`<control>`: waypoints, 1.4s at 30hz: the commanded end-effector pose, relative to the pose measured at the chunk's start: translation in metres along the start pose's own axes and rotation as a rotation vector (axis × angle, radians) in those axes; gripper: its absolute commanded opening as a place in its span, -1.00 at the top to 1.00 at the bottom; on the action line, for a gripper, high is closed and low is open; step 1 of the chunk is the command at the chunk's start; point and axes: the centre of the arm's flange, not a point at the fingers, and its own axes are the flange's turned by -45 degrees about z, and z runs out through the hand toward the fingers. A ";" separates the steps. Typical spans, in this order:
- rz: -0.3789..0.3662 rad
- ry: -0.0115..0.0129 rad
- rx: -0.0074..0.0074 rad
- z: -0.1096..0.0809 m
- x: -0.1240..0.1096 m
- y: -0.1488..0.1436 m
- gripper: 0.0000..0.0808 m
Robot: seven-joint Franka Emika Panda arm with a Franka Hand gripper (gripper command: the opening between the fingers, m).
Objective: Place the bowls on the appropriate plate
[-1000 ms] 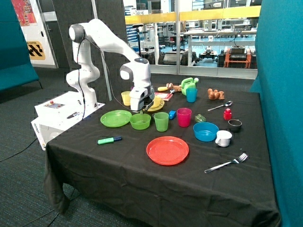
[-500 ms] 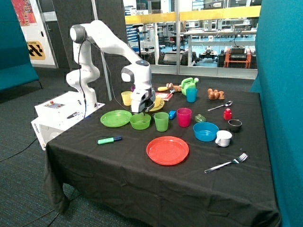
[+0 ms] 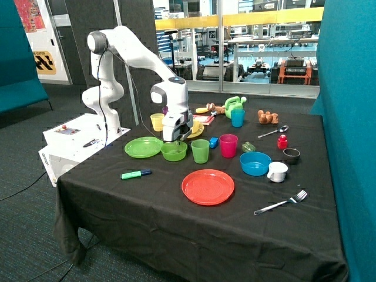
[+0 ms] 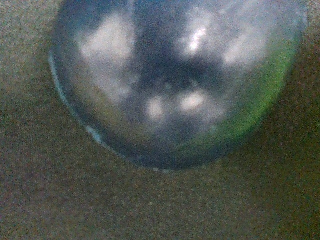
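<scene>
Gripper (image 3: 175,141) over round glossy green bowl (image 3: 174,151)

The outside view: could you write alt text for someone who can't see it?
A white robot arm's gripper hangs right above a lime green bowl on a black-clothed table, between a green plate and a green cup. A red plate lies nearer the front.

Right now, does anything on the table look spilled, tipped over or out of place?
Nothing looks spilled or tipped. The green bowl sits upright on the black cloth beside the green plate, not on it, with the gripper right above it. The cups stand upright.
</scene>
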 end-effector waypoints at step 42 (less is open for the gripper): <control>-0.016 0.0018 -0.0029 -0.008 0.004 -0.009 1.00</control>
